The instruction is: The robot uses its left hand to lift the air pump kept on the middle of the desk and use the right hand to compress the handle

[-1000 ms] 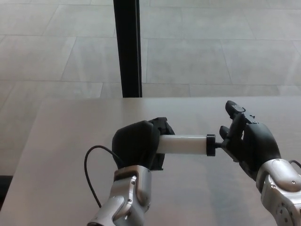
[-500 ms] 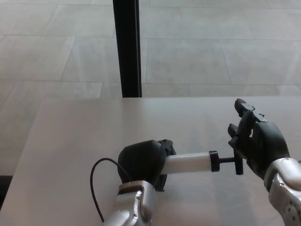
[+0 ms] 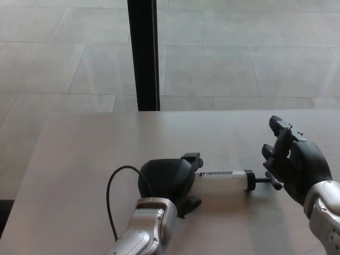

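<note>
Now left robot hand around air pump

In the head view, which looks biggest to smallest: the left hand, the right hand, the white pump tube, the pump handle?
1. Left hand and right hand: alike, no ranking.
2. White pump tube.
3. Pump handle, smallest.

A pale worktop fills the foreground. Beyond it lies a grey tiled floor. A black vertical post rises behind the worktop's far edge.
</note>
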Available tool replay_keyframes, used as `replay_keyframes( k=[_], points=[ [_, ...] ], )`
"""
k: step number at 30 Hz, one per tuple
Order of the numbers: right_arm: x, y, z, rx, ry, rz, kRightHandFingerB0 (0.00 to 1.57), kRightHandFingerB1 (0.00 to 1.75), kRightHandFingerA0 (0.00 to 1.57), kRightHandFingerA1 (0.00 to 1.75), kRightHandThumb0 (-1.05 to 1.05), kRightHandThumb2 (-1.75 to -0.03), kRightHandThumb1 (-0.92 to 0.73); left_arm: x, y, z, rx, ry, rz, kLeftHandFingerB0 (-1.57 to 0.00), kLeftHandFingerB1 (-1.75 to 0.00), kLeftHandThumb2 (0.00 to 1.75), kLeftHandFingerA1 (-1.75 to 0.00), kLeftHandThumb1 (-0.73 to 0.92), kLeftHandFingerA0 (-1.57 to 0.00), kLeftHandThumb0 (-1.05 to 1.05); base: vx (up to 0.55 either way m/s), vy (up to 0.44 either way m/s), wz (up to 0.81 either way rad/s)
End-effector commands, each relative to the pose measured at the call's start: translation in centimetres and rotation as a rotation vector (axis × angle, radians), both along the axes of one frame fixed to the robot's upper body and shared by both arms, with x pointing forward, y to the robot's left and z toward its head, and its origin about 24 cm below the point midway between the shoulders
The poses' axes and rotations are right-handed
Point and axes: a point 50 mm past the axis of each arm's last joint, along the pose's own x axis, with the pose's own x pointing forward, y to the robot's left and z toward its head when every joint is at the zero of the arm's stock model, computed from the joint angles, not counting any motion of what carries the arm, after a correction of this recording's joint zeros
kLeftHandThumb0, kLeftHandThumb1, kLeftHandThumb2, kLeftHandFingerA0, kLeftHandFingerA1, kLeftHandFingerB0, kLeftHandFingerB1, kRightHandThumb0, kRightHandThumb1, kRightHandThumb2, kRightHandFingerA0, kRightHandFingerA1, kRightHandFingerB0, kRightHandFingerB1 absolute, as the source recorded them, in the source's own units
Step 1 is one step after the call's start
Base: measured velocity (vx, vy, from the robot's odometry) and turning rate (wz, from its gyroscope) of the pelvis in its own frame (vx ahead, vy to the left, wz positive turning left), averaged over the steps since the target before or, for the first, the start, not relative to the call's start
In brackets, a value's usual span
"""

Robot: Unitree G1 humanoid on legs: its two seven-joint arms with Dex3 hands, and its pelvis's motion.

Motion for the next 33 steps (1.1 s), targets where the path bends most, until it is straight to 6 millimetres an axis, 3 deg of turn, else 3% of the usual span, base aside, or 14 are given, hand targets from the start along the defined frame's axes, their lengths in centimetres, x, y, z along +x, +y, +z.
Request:
replay_keyframes(
  k=[1, 4, 6, 7, 13, 14, 18, 21, 22, 23, 26, 27, 28, 33],
  points=[
    [-0.3, -1.6, -1.1, -0.003, 0.025, -0.003, 0.0, 0.02, 0.0, 0.12, -1.02, -1.3, -0.92, -0.3, 3.2, -2.3, 0.247, 0.396, 0.069, -0.09, -0.31, 0.92, -0.45, 0.52, -0.03, -0.83, 0.0, 0.0, 0.0],
    [-0.2, -1.6, -1.0, -0.006, 0.024, -0.002, 0.0, 0.01, 0.0, 0.13, -1.02, -1.3, -0.92, -0.2, 3.5, -1.9, 0.238, 0.414, 0.066, -0.14, 0.0, 0.98, -0.15, 0.62, 0.0, -0.98, 0.0, 0.0, 0.0],
    [-0.2, -1.7, -0.9, -0.009, 0.026, -0.007, 0.0, 0.02, 0.0, 0.12, -1.02, -1.3, -0.92, 0.0, 3.8, -1.2, 0.208, 0.425, 0.06, 0.0, 0.0, 1.06, -0.17, 0.65, 0.0, -1.03, 0.0, 0.0, 0.0],
    [-0.2, -1.7, -0.9, -0.008, 0.023, -0.007, 0.0, 0.02, 0.0, 0.13, -1.0, -1.3, -0.92, 0.1, 3.9, -0.7, 0.195, 0.433, 0.054, 0.0, 0.0, 0.64, 0.0, 0.78, 0.0, -0.96, 0.0, 0.0, 0.0],
    [-0.2, -2.7, -0.2, -0.049, 0.021, -0.018, 0.0, 0.0, 0.0, 0.14, -1.02, -1.3, -0.92, 0.6, 5.4, 2.8, 0.089, 0.391, 0.018, 0.0, 0.0, 0.7, 0.0, 0.8, 0.0, -0.96, 0.0, 0.0, 0.0],
    [-0.3, -3.0, -0.1, -0.053, 0.021, -0.021, 0.0, 0.0, 0.0, 0.14, -1.02, -1.3, -0.92, 0.6, 5.7, 3.4, 0.031, 0.363, 0.007, 0.0, 0.0, 1.07, -0.17, 0.66, 0.0, -1.05, 0.0, 0.0, 0.0],
    [-0.8, -5.7, 0.9, -0.059, -0.016, -0.061, 0.0, 0.0, 0.0, 0.14, -1.04, -1.28, -0.89, 0.2, 9.3, 7.8, -0.611, 0.192, -0.06, -0.1, -0.14, 0.98, -0.25, 0.6, 0.0, -0.89, 0.0, 0.0, 0.0],
    [-1.1, -6.8, 1.3, -0.052, -0.044, -0.068, 0.0, 0.0, 0.0, 0.16, -1.04, -1.27, -0.89, -0.1, 10.5, 8.8, -0.746, 0.119, -0.067, -0.08, -0.31, 0.99, -0.36, 0.59, -0.01, -0.85, 0.0, 0.0, 0.0],
    [-1.3, -8.0, 2.0, -0.077, -0.061, -0.08, 0.0, 0.0, 0.0, 0.12, -1.04, -1.29, -0.9, -0.2, 11.9, 9.9, -0.861, 0.075, -0.07, -0.14, -0.31, 0.64, -0.44, 0.77, -0.06, -0.81, 0.0, 0.0, 0.0],
    [-1.7, -10.2, 3.2, -0.107, -0.098, -0.117, 0.0, 0.0, 0.0, 0.09, -1.04, -1.29, -0.89, -0.7, 14.5, 11.7, -1.005, 0.003, -0.053, 0.0, -0.5, 1.08, -0.55, 0.49, -0.03, -0.38, 0.0, 0.0, 0.0],
    [-2.2, -11.3, 3.8, -0.125, -0.12, -0.153, 0.01, 0.04, 0.0, 0.11, -1.0, -1.27, -0.87, -1.1, 15.8, 12.6, -1.041, -0.024, -0.043, 0.0, -0.51, 1.12, -0.55, 0.54, -0.03, -0.37, 0.0, 0.0, 0.0],
    [-2.5, -12.7, 4.7, -0.134, -0.148, -0.175, 0.0, 0.04, 0.0, 0.11, -0.99, -1.3, -0.92, -1.8, 17.6, 13.4, -1.123, -0.068, -0.022, -0.08, -0.47, 1.0, -0.54, 0.63, -0.04, -0.8, 0.0, 0.0, 0.0],
    [-3.0, -14.1, 5.5, -0.144, -0.184, -0.208, 0.0, 0.06, 0.0, 0.15, -0.96, -1.3, -0.91, -2.6, 19.4, 14.1, -1.186, -0.096, -0.004, -0.13, -0.33, 0.66, -0.49, 0.83, -0.06, -0.82, 0.0, 0.0, 0.0],
    [-6.6, -20.7, 8.1, -0.124, -0.265, -0.415, 0.0, 0.16, 0.11, 0.52, -0.92, -1.25, -0.82, -6.6, 28.5, 13.5, -1.379, -0.233, 0.191, -0.14, -0.3, 0.65, -0.41, 0.88, -0.09, -0.72, 0.0, 0.0, 0.0]
  ],
)
